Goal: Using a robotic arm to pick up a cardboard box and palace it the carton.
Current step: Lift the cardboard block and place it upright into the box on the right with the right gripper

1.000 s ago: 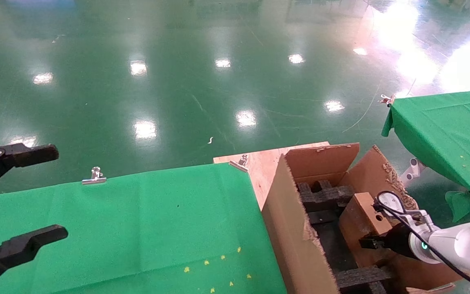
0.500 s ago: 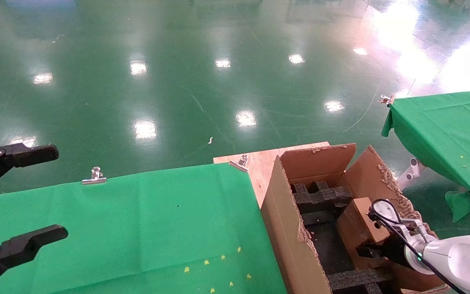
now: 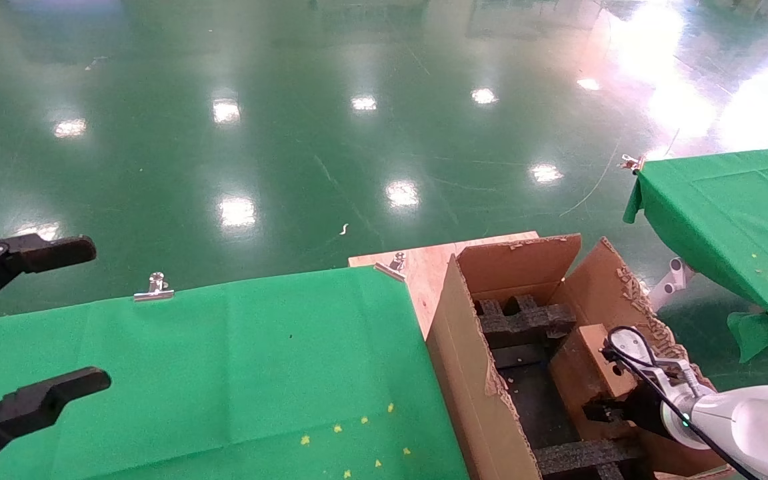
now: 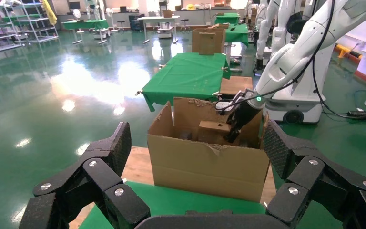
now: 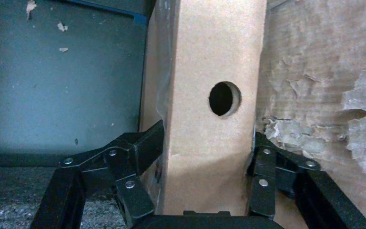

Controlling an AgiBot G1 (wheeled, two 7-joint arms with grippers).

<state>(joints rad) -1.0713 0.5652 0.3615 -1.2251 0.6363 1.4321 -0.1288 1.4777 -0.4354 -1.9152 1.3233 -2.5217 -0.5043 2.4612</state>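
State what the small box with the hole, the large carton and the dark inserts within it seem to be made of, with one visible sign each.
Cardboard box: smooth brown cardboard, cleanly punched round hole; between the right gripper's jaws.
Carton: corrugated cardboard, matte, with torn ragged flap edges.
Inserts: probably black foam, going by the coarse, matte blocks.

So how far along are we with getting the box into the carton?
Pickup looks done: the right gripper has its jaws opening around the cardboard box. In hand: the box sits low inside the carton, beside its ragged right flap. Left: finish the release and withdraw. The left gripper is parked open over the green table.
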